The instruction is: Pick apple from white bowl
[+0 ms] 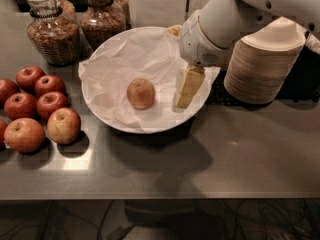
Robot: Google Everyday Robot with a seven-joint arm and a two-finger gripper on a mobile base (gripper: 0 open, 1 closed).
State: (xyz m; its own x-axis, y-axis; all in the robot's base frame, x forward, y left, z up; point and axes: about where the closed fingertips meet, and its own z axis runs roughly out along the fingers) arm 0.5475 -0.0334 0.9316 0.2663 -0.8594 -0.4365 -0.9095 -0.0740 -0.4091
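While the small, round, pale yellow-tan apple with a reddish blush (141, 93) sits near the middle of the wide, shallow white bowl (150, 130) on crumpled white paper, the robot's pale yellow parallel-jaw gripper (186, 91) hangs over the bowl's right side, near the apple but clear of it. It grasps nothing; it is fully open. The bulky white arm (215, 29) reaches in from the upper right, close to the tall stack of beige paper bowls (265, 64).

The step in hand looks like the final approach. To do it well, the gripper should slide left until it is centred over the stem dimple, spread wider than the apple, then descend to straddle the fruit's widest part rather than its crown. A smooth, round apple on loose paper may roll if nudged from one side, so a straight descent is safer than a sideways sweep. The squeeze should be firm without bruising, and the lift vertical so the paper does not drag along. The cluster of darker red apples (37, 106) on the grey steel counter (225, 159) lies well apart at left and should not interfere.
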